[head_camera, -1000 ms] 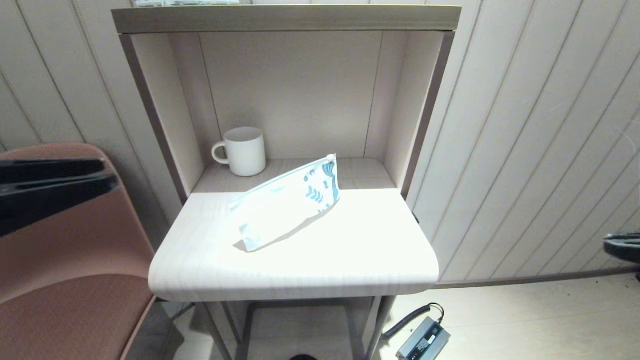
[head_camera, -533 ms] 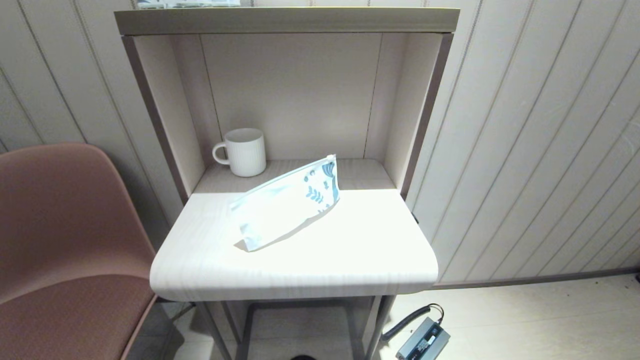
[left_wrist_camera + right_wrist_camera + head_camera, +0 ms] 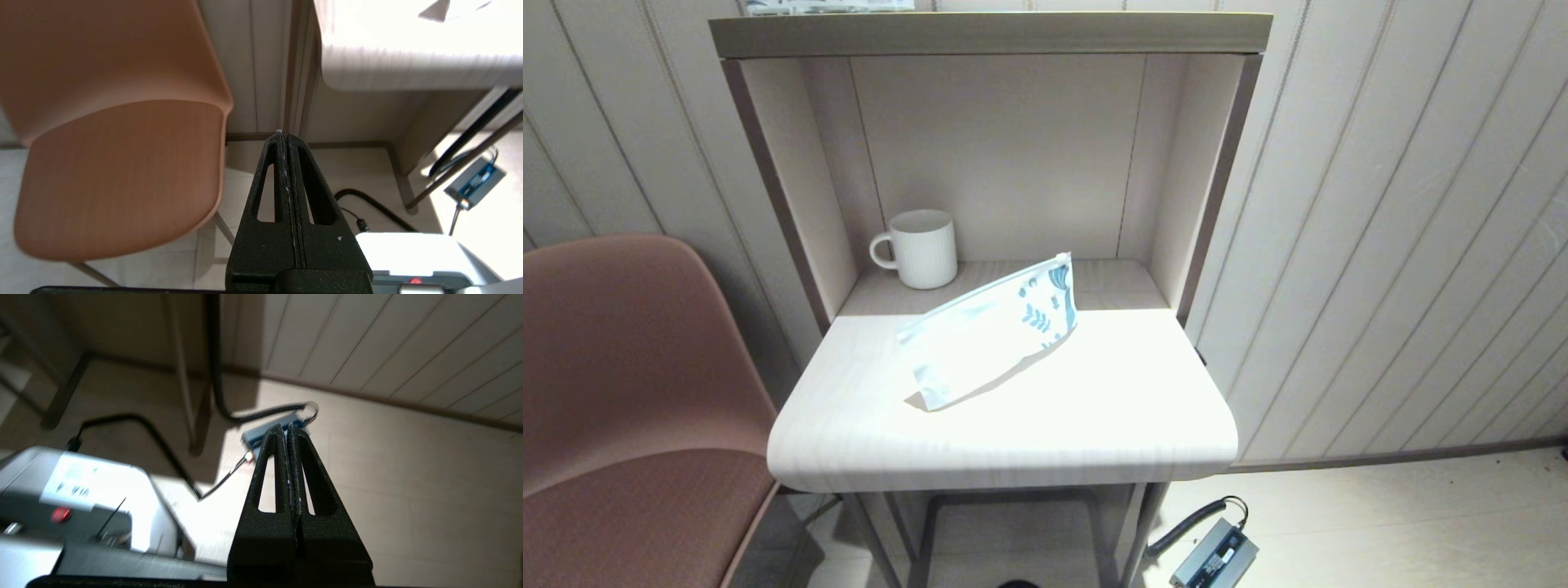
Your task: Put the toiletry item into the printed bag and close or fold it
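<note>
Both arms have dropped out of the head camera's sight since a second ago. The pale wood-grain desk (image 3: 1045,425) with its hutch is the landmark. Left of it stands a terracotta plastic chair (image 3: 621,392). The frosted white printed bag (image 3: 992,331) stands on edge mid-desk, tilted, before a white ribbed mug (image 3: 923,247). Below the desk's front edge hang the left gripper (image 3: 284,136) and right gripper (image 3: 286,428), both pressed closed on nothing; the toiletry item cannot be seen
</note>
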